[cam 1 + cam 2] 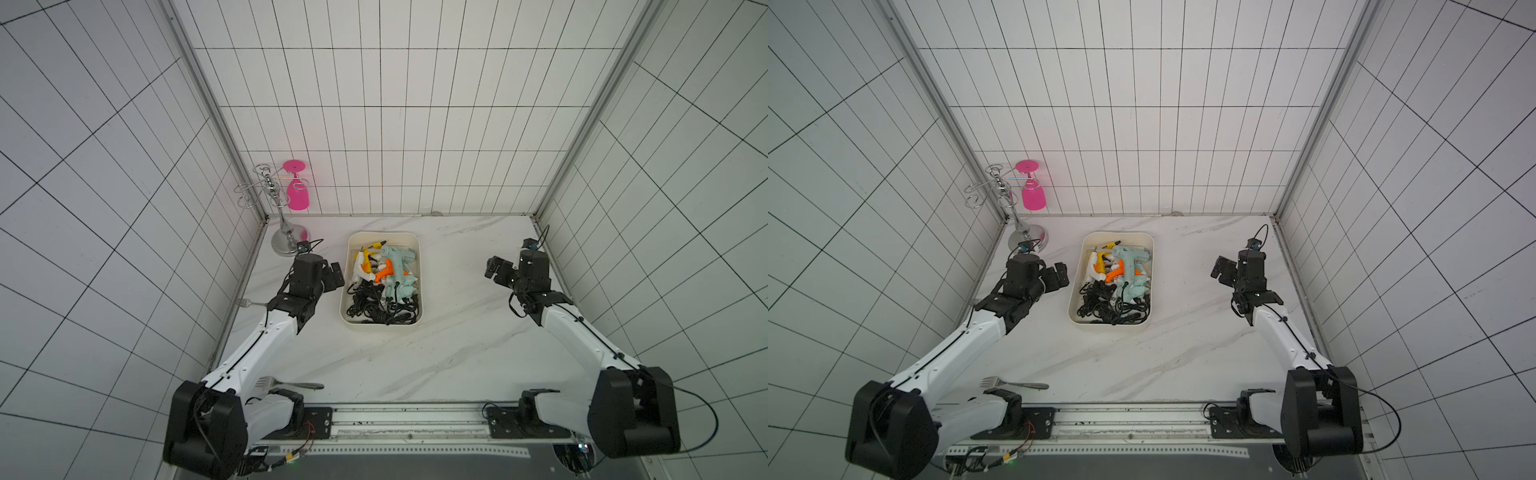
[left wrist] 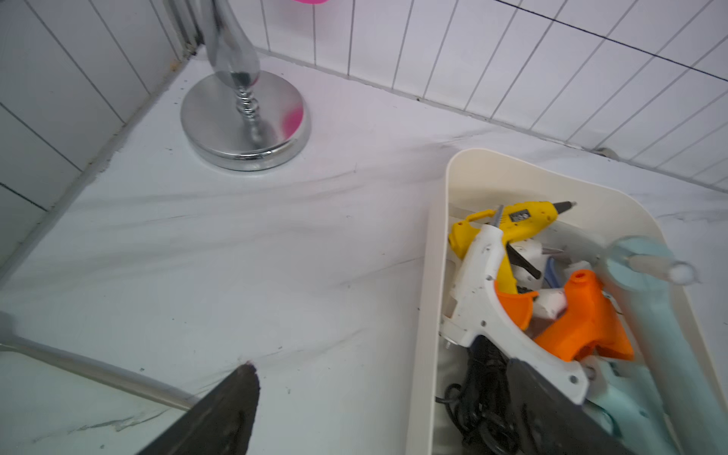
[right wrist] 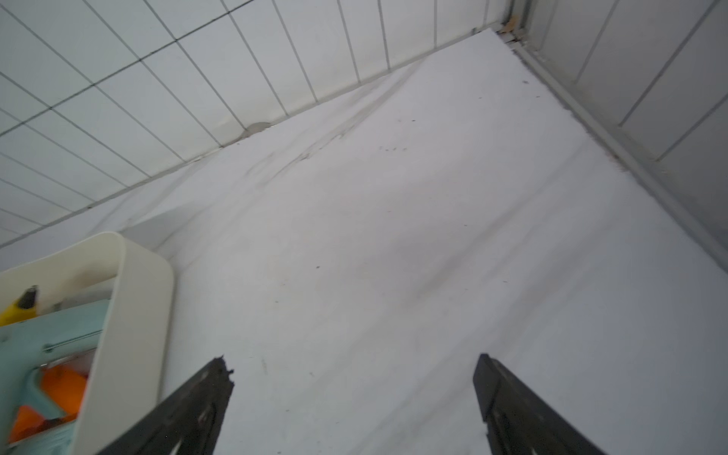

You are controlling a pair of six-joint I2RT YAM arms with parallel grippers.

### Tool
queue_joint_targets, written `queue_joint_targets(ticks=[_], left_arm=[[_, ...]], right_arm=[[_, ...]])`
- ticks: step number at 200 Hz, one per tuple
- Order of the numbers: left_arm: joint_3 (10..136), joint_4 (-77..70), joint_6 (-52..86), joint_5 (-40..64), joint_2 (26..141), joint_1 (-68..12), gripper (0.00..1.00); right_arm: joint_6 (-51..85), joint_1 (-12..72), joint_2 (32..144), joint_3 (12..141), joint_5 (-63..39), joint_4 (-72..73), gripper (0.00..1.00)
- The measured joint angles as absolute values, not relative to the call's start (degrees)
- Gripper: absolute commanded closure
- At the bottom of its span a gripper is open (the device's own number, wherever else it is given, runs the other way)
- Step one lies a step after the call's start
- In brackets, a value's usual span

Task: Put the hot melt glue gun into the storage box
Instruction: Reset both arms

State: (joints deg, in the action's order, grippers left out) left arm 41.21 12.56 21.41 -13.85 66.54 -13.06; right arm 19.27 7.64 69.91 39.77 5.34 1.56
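Observation:
The cream-white storage box (image 1: 380,326) (image 1: 1108,326) stands at the middle of the marble table. Several hot melt glue guns lie piled inside it: a teal one (image 1: 395,257) on top, an orange one (image 2: 587,315), a white one (image 2: 480,283) and a yellow one (image 2: 524,214), over black cords (image 1: 374,307). My left gripper (image 1: 336,277) (image 2: 382,366) hangs open and empty just left of the box, one finger over its rim (image 2: 437,236). My right gripper (image 1: 496,272) (image 3: 351,360) is open and empty over bare table, well to the right of the box wall (image 3: 130,315).
A chrome glass rack (image 1: 286,243) with a pink glass (image 1: 298,195) hanging on it stands in the back left corner, close behind my left wrist. One fork (image 1: 291,384) lies near the front left, another (image 1: 249,302) by the left wall. Tiled walls enclose three sides.

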Motion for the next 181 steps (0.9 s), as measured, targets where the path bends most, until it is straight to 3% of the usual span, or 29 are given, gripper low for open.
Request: queue_joint_targets(ticks=[49,106,150,181], left_arm=[[28.9,-6.7,12.8,-22.9,70.1,-10.5,0.01],[24.0,-29.7,5.1,-18.6,80.9,-6.1,0.01],[22.7,-45.4,3.4,-14.7,88.6,-3.0,0.01],[24.1,-44.1,5.0,-12.8,90.9,-0.1,0.01]], right_arm=[[10.6,0.1,68.4,26.1,10.7,16.4,0.01],[3.4,-0.8,86.9,21.0,3.7,46.8,0.01],[1.7,-1.8,88.4,22.6,-1.7,46.6,0.01],[1.7,-1.9,88.4,23.2,-2.2,46.5,0.01]])
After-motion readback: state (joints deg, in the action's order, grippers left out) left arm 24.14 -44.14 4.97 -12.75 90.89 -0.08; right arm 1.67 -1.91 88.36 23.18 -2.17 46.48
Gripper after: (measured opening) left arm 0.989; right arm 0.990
